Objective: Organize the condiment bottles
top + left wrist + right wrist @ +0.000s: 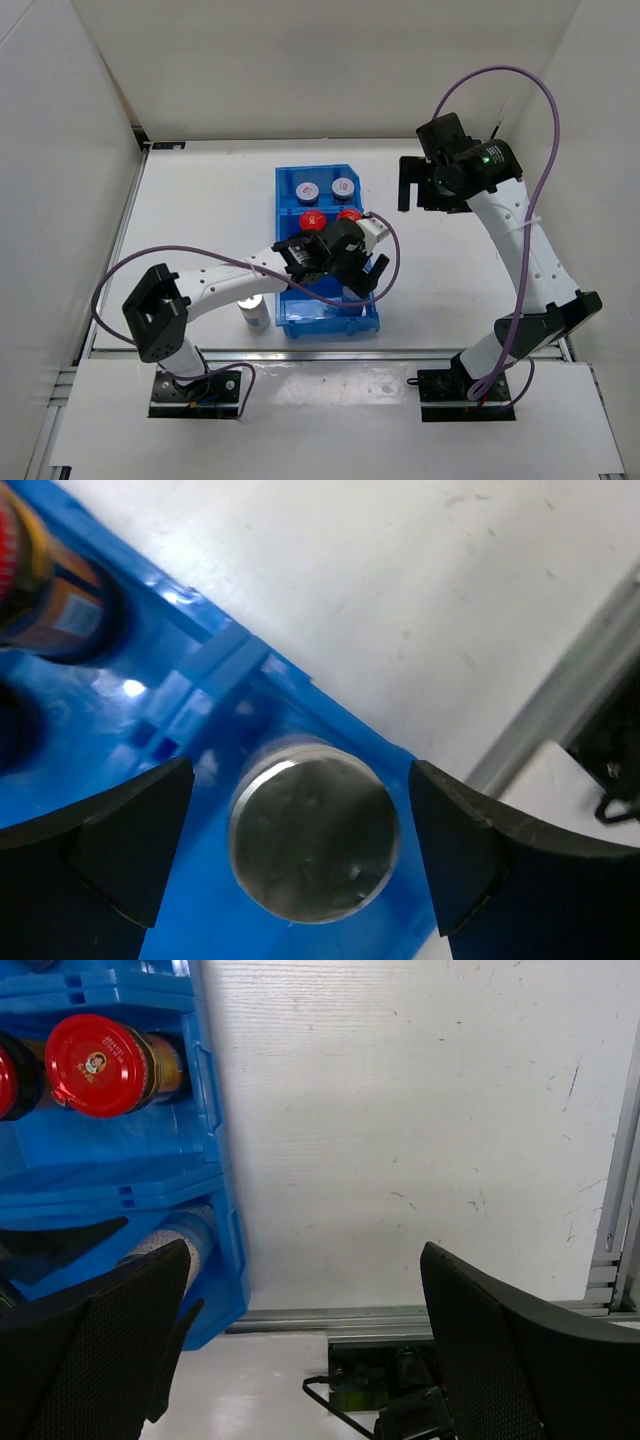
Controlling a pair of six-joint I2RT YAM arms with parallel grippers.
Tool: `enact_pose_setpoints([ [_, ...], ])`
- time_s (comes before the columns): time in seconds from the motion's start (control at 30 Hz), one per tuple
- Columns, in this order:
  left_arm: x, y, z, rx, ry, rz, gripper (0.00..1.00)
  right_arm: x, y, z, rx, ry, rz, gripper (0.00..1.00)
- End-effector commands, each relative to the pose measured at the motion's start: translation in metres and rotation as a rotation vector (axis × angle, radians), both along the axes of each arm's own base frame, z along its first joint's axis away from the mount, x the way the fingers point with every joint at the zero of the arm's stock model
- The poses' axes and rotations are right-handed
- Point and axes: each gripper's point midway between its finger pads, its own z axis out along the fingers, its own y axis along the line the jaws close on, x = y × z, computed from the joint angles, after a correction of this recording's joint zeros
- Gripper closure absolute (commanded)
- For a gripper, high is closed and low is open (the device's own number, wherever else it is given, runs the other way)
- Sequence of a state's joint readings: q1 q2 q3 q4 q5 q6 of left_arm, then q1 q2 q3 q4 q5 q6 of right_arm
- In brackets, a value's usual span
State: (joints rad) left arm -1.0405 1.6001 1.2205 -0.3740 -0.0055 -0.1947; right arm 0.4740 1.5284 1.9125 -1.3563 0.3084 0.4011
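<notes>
Condiment bottles [312, 219] in blue bin [279, 205] on white walled-in table [200, 220], both jaws released

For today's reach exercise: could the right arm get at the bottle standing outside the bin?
Probably not: that bottle stands left of the blue bin, tucked under the left arm, so both block the right pincer.

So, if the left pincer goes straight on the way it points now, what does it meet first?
Most likely the silver-capped bottle in the blue bin: its cap lies between the open fingers of the left pincer. How far below it sits I cannot tell.
</notes>
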Motion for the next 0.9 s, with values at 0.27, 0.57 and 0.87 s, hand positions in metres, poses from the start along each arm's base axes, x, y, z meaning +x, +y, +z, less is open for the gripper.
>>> enact_pose_setpoints([
  [0.27, 0.033, 0.06, 0.152, -0.101, -0.287, 0.304, 0.0, -0.027, -0.012, -0.008, -0.06, 0.102, 0.056, 0.01],
  [0.57, -0.033, 0.196, 0.073, -0.05, -0.006, 0.731, 0.0, -0.032, -0.008, -0.027, -0.055, 0.161, 0.072, 0.01],
  [0.87, -0.053, 0.25, 0.009, 0.046, 0.095, 0.925, 0.0, -0.034, -0.004, -0.028, -0.031, 0.168, 0.084, 0.01],
])
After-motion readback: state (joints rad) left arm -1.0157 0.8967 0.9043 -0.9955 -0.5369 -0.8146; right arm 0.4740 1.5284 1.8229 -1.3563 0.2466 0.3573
